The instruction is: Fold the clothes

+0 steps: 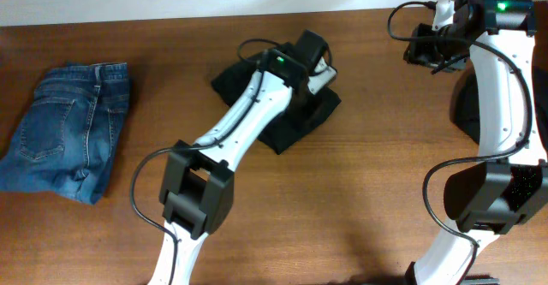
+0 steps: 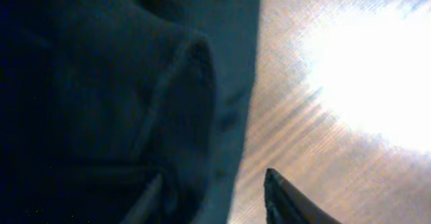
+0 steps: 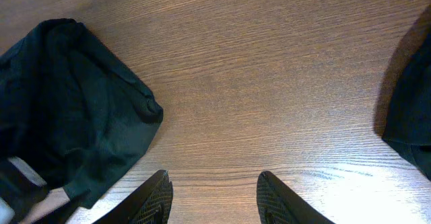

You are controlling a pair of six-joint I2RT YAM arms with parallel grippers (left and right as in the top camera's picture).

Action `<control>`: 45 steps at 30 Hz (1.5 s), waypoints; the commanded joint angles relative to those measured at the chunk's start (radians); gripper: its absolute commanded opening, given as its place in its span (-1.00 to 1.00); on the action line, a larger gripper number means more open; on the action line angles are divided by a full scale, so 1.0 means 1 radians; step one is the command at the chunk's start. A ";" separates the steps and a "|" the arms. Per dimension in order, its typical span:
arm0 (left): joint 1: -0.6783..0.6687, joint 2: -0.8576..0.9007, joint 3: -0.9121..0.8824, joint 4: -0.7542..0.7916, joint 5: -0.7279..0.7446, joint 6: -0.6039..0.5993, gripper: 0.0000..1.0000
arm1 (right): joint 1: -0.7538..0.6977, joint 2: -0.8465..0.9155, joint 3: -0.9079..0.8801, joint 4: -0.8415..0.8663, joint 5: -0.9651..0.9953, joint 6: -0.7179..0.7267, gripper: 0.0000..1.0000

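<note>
A black garment (image 1: pixel 300 118) lies bunched at the table's middle; it also shows in the left wrist view (image 2: pixel 101 83) and the right wrist view (image 3: pixel 74 109). My left gripper (image 1: pixel 318 62) is in the air above its right part. In the left wrist view the left gripper (image 2: pixel 215 183) is open, one finger over the fabric and the other over bare wood. My right gripper (image 1: pixel 425 52) is at the back right; in the right wrist view it (image 3: pixel 212 183) is open and empty above bare table. A second black garment (image 1: pixel 462 105) lies at the right edge, partly hidden by the right arm; it also shows in the right wrist view (image 3: pixel 407 116).
A folded pair of blue jeans (image 1: pixel 68 131) lies at the far left of the wooden table (image 1: pixel 377 165). Both arm bases stand at the front edge. Glare lights the wood near the left gripper.
</note>
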 commanded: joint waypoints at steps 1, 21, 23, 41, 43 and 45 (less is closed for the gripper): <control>-0.020 0.005 0.031 -0.030 -0.064 0.010 -0.27 | -0.002 -0.022 0.019 0.000 -0.014 -0.008 -0.08; 0.309 -0.075 0.294 0.006 -0.038 -0.027 0.24 | -0.001 -0.016 0.019 -0.016 -0.007 -0.028 -0.05; 0.330 -0.050 0.294 0.004 0.034 -0.026 0.24 | -0.001 -0.009 0.019 -0.018 -0.012 -0.028 -0.05; 0.173 0.289 0.286 -0.209 0.115 0.037 -0.01 | 0.006 0.013 0.005 -0.015 -0.026 -0.029 -0.05; 0.147 0.340 0.283 -0.242 0.085 0.037 -0.05 | 0.006 0.013 0.005 -0.016 -0.026 -0.029 -0.05; 0.129 0.380 0.283 -0.257 0.044 0.037 -0.06 | 0.006 0.013 0.005 -0.016 -0.026 -0.029 -0.05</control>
